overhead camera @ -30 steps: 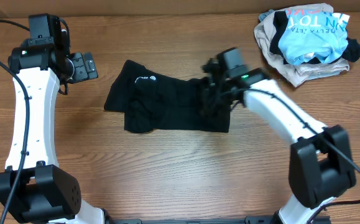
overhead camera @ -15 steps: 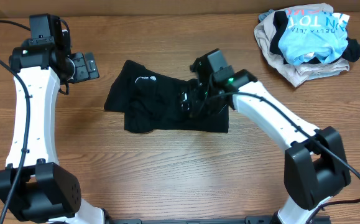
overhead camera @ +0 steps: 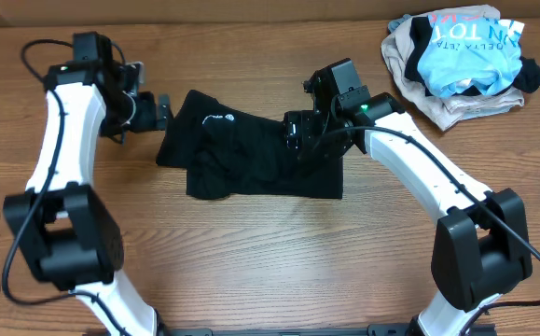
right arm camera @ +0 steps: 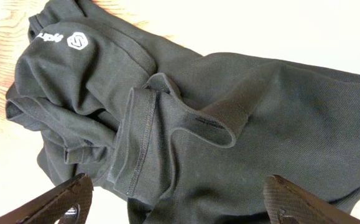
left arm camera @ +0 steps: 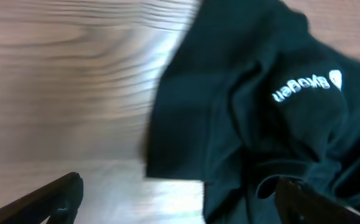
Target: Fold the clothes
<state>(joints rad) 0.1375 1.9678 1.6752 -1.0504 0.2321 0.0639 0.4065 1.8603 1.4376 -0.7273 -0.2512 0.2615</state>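
Wood-grain desk (overhead camera: pixel 251 271), nothing else in frame but my two arms and the laundry.

The black garment (overhead camera: pixel 251 159) sits mid-desk, closer to the far edge than the near one. Its long axis runs left-right, roughly parallel to the far edge. The white logo (overhead camera: pixel 215 118) with its lettering is face up at the left end. That end is bunched and creased; the right half lies flatter, with a raised fold ridge (right arm camera: pixel 167 118) across the middle.

At the far right corner there's a loose heap well apart from it: a light blue shirt (overhead camera: pixel 465 56) on top of a beige garment (overhead camera: pixel 437 98).

My left gripper (overhead camera: pixel 158 112) is at the garment's left edge, jaws spread wide, holding nothing. On its wrist camera the garment's corner (left arm camera: pixel 180 143) falls between the fingers (left arm camera: pixel 49 196). The picture is blurred, so I can't tell whether anything touches the cloth.

My right gripper (overhead camera: pixel 302 140) is over the right half, jaws also wide apart, nothing pinched. From its wrist camera the fingertips (right arm camera: pixel 61 196) straddle the fold ridge with fabric below. Whether there's contact with the cloth, I can't tell.
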